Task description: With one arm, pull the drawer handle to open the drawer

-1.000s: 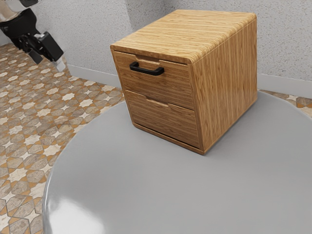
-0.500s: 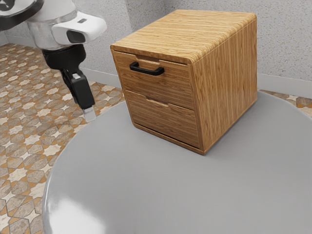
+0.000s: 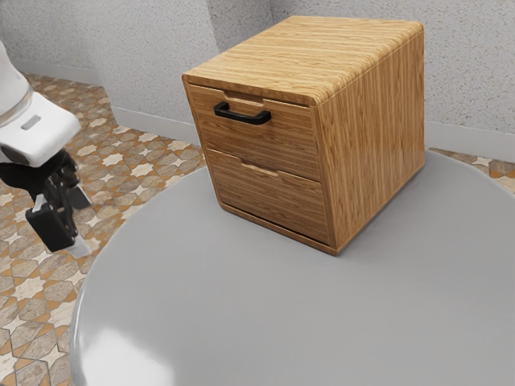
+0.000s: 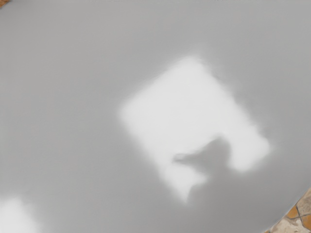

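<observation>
1. Patterned floor tiles and a speckled wall are framing a round grey table. A wooden cabinet is sitting on the table.
2. The top drawer is sitting flush with the cabinet's front, so it is reading as shut. Its black handle is lying across the drawer just under the cabinet's top edge. A lower drawer is sitting beneath it.
3. The gripper is hanging well apart from the cabinet, out by the table's rim on the cabinet's drawer side. It is lower than the handle and pointing down. I cannot tell whether it is spread or pressed together.
4. In the wrist view, the hand's camera is looking down on bare table top with a bright glare patch and a shadow. A sliver of floor is peeking in at one corner.
5. Judgement: the pull is not yet begun, and the approach to the handle is the step in hand.
6. Risks:
   - Rising toward the cabinet on a low line is risking a knock against the table's rim.
   - Arriving tilted or off-centre is risking a clip on the cabinet's front or a miss of the narrow handle.
   - Pulling off-axis is risking dragging the whole cabinet across the table instead of opening the drawer.
</observation>
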